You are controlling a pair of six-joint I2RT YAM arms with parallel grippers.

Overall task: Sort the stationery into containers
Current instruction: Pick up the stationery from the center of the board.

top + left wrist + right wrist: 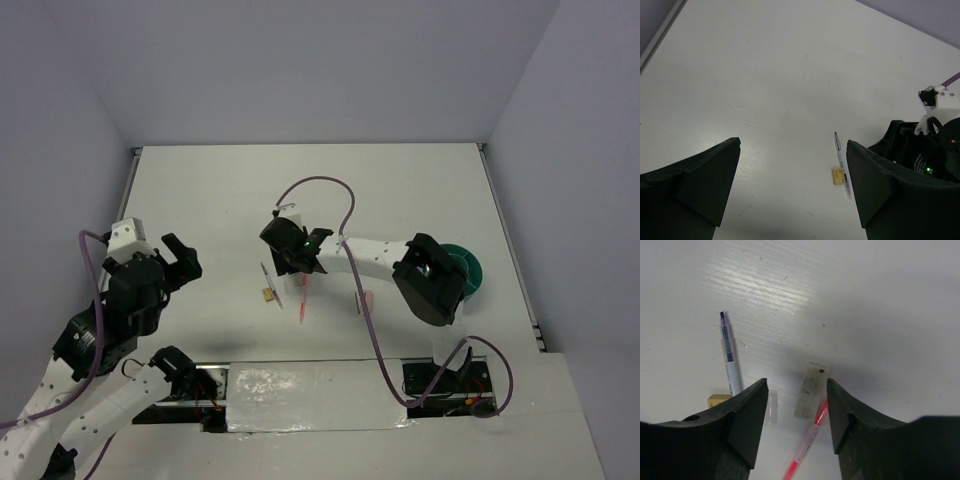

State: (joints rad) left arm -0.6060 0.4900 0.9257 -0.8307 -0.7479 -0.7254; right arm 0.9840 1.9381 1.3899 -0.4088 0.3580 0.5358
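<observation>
A white table point(400, 190) with faint scuffs and specks fills a plain booth. The left wall point(50, 150) is pale grey-lilac. The left gripper point(183, 258) hovers above bare tabletop near the left edge, its black jaws wide apart and holding nothing.

Near the middle of the table a thin grey pen point(729, 355) lies flat, with a small yellow-brown block point(717, 400) touching its near end. Just right of these, the right gripper point(796, 387) points down at the surface. Its jaws are apart and straddle a pale oblong piece point(811, 390); the right finger point(840, 415) is just beside it and the left one stands clear. A pink-red pen point(807, 445) lies angled, its tip at that piece.

Farther right is a small pale pink piece point(367, 300). The round teal cup point(472, 265) stands near the right edge, half hidden by the right arm. A silvery strip point(310, 385) runs along the near edge.
</observation>
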